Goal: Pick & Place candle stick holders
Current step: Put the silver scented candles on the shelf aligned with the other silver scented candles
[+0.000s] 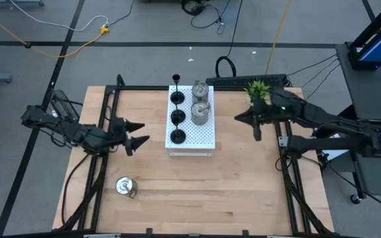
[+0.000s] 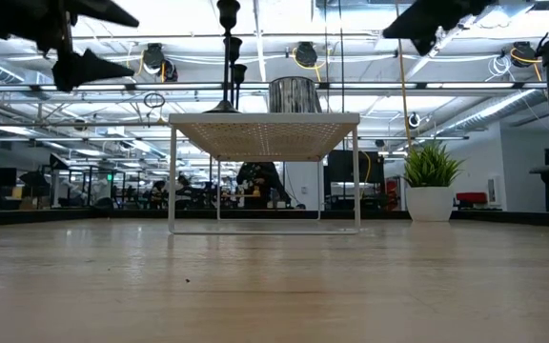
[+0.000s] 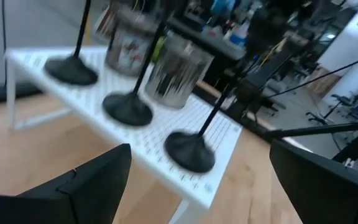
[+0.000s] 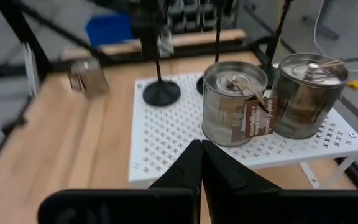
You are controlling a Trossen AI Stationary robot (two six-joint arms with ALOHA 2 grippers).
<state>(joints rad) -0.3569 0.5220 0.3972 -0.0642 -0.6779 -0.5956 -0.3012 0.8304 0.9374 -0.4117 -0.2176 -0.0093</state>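
Wooden table carries the whole scene, seen from above. At the far left the left gripper hangs over the table with its two fingers spread wide and nothing between them, pointing toward the white perforated board. In front of it, alone on the wood near the front edge, one silver holder lies well apart from the rest.

On the white board, which stands on thin legs at the middle of the table, three black holders stand in a row on its left side, and two silver holders stand just beside them on its right side. A small label hangs on one silver holder.

I judge the black holders light but top-heavy, with a thin stem that slips and tips easily; the stem low above the base seems the best place to take. The silver ones look stiff, smooth and a little slippery; the rim or the body is the place for the fingers.

To the right, the right gripper waits above the table with its fingers pressed together, empty. Behind it a green potted plant stands at the back edge. The close spacing on the board may hinder: neighbours could be knocked when one is lifted.
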